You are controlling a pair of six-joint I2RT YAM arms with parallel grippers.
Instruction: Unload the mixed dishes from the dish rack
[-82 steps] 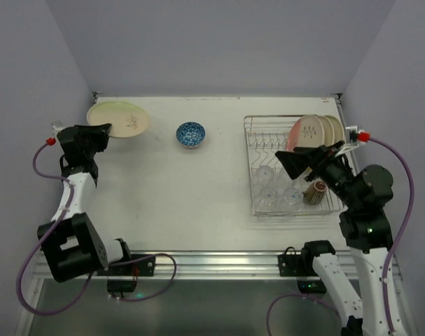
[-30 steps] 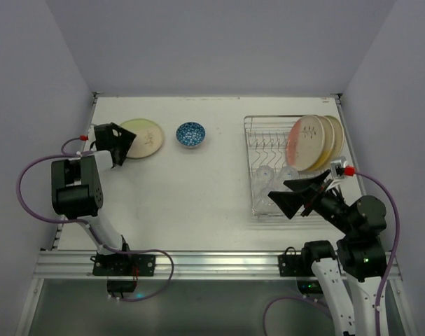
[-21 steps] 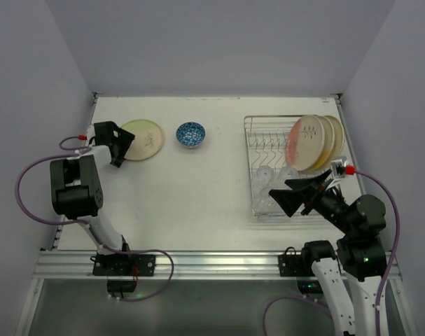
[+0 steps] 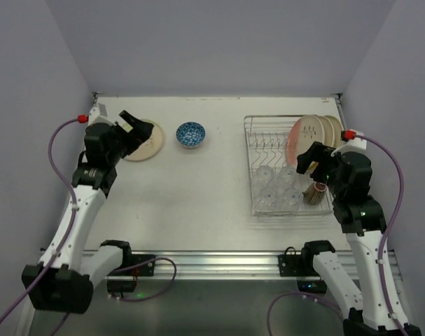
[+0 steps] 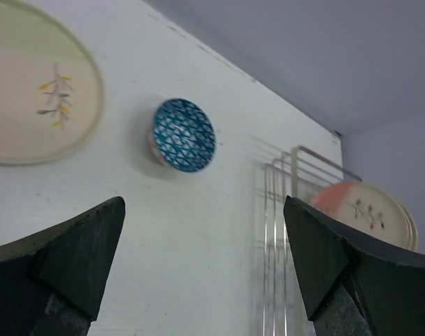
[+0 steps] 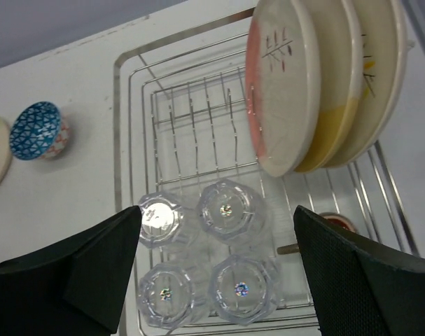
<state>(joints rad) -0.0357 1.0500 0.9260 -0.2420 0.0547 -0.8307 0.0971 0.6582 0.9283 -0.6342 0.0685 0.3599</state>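
From above, the silver wire dish rack (image 4: 265, 140) stands at the right of the table (image 4: 198, 203), with one cream plate (image 4: 148, 143) and one blue-patterned bowl (image 4: 190, 134) at the left. In the left wrist view the left gripper (image 5: 204, 203) gapes empty. In the right wrist view the right gripper (image 6: 218, 210) gapes over three upright plates (image 6: 282, 91), four clear glasses (image 6: 239, 285) and one dark cup (image 6: 336, 222) (half hidden).

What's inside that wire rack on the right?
The dish rack holds three plates on edge, four clear glasses and a small cup, half hidden by a finger of the right gripper.

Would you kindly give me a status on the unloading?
Left gripper open, right gripper open, both empty. Three plates, four glasses, cup in dish rack. Nothing blocking.
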